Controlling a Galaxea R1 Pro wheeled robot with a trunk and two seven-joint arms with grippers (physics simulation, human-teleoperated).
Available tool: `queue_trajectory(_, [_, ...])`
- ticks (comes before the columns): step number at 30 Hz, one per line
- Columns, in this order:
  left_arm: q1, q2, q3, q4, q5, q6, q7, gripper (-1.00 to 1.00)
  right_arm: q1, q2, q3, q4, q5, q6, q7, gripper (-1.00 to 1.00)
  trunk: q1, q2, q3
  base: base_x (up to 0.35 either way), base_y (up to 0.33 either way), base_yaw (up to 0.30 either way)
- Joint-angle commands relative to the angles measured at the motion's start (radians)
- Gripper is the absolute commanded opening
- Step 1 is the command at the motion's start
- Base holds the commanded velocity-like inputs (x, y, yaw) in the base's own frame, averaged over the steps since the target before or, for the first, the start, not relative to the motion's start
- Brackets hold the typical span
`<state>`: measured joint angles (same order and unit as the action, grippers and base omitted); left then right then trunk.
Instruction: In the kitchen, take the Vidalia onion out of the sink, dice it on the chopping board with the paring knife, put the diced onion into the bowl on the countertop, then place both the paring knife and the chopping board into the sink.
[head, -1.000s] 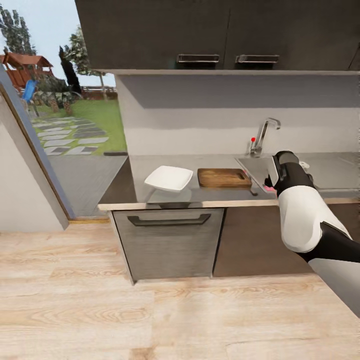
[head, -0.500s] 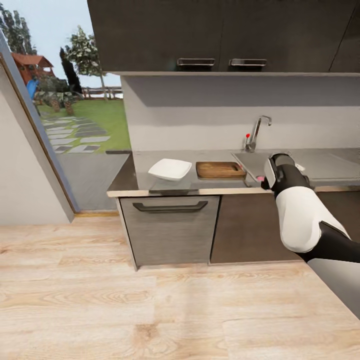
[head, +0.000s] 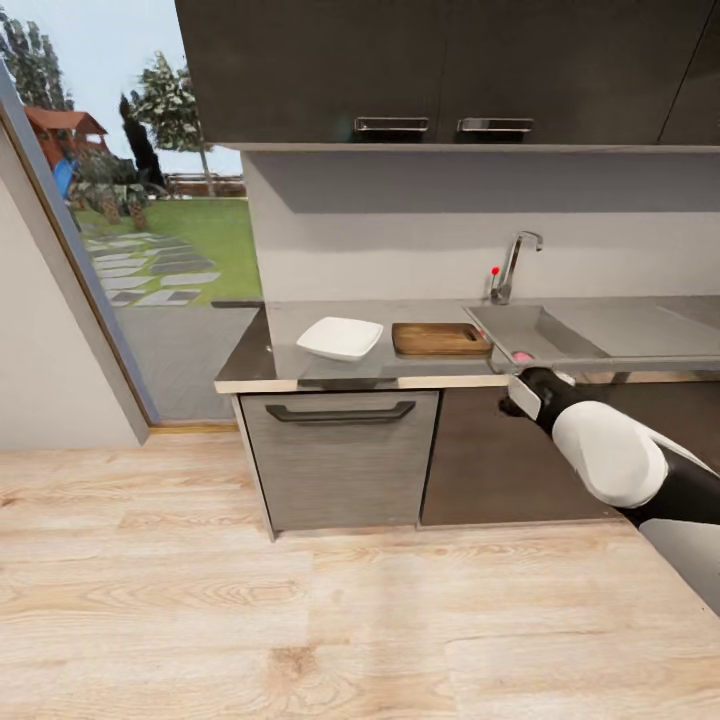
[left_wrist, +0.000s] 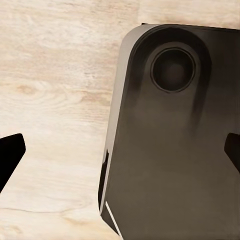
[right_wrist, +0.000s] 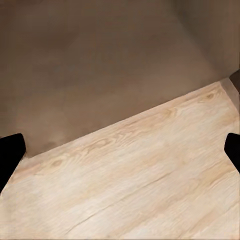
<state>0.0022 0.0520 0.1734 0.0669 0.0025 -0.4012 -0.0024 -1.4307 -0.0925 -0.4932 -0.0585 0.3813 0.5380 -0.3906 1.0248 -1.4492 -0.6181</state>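
The white square bowl (head: 340, 338) and the brown chopping board (head: 440, 340) lie side by side on the grey countertop (head: 285, 330). To their right is the steel sink (head: 545, 330) with its chrome faucet (head: 511, 265). The pink Vidalia onion lies in the sink, near its front edge. My right gripper (head: 514, 398) hangs just below the counter's front edge, in front of a dark cabinet door; in the right wrist view it (right_wrist: 120, 155) is open and empty. My left gripper (left_wrist: 120, 155) is open over the robot's base.
A grey drawer front with a handle (head: 340, 412) sits under the bowl. Dark wall cabinets (head: 440, 70) hang above the counter. A glass door (head: 120, 250) to the garden is at the left. Wooden floor (head: 300, 600) stretches in front of the cabinets.
The view pulled back from the counter, then held still. My right arm dropped from over the sink's front edge to below the countertop, leaving the onion in view.
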Motion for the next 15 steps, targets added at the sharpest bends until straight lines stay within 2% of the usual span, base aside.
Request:
queue_trajectory(1, [-0.001, 0.000, 0.003, 0.002, 0.000, -0.005, 0.000, 1.00, 0.042, -0.008, -0.007, 0.019, 0.011, -0.048, 0.059, 1.00, 0.000, 0.000, -0.001, 0.000, 0.000, 0.000])
queue_trajectory(4, [-0.001, 0.000, 0.003, 0.002, 0.000, -0.005, 0.000, 1.00, 0.155, -0.015, -0.007, 0.033, 0.014, -0.112, 0.166, 1.00, 0.000, 0.000, -0.001, 0.000, 0.000, 0.000])
queue_trajectory(5, [-0.001, 0.000, 0.003, 0.002, 0.000, -0.005, 0.000, 1.00, 0.173, -0.016, -0.007, 0.034, 0.014, -0.128, 0.179, 1.00, 0.000, 0.000, -0.001, 0.000, 0.000, 0.000])
queue_trajectory(6, [-0.001, 0.000, 0.003, 0.002, 0.000, -0.005, 0.001, 1.00, 0.230, -0.016, -0.007, 0.036, 0.014, -0.192, 0.209, 1.00, 0.000, 0.000, -0.001, 0.000, 0.000, 0.000])
queue_trajectory(9, [-0.001, -0.001, 0.003, 0.002, 0.000, -0.005, 0.001, 1.00, 0.321, -0.013, -0.006, 0.038, 0.013, -0.298, 0.238, 1.00, 0.000, 0.000, -0.001, 0.000, 0.000, 0.000])
queue_trajectory(10, [-0.001, -0.001, 0.003, 0.002, 0.000, -0.005, 0.001, 1.00, 0.373, -0.011, -0.005, 0.039, 0.013, -0.352, 0.253, 1.00, 0.000, 0.000, -0.001, 0.000, 0.000, 0.000])
queue_trajectory(12, [-0.001, -0.001, 0.003, 0.002, -0.001, -0.005, 0.001, 1.00, 0.428, -0.009, -0.005, 0.039, 0.013, -0.404, 0.270, 1.00, 0.000, 0.000, -0.001, 0.000, 0.000, 0.000])
queue_trajectory(14, [-0.001, -0.001, 0.003, 0.002, 0.000, -0.005, 0.001, 1.00, 0.539, -0.003, -0.004, 0.040, 0.012, -0.509, 0.310, 1.00, 0.000, 0.000, -0.001, 0.000, 0.000, 0.000])
queue_trajectory(15, [-0.001, -0.001, 0.003, 0.002, -0.001, -0.005, 0.002, 1.00, 0.679, 0.008, -0.004, 0.040, 0.013, -0.662, 0.367, 1.00, 0.000, 0.000, -0.001, 0.000, 0.000, 0.000])
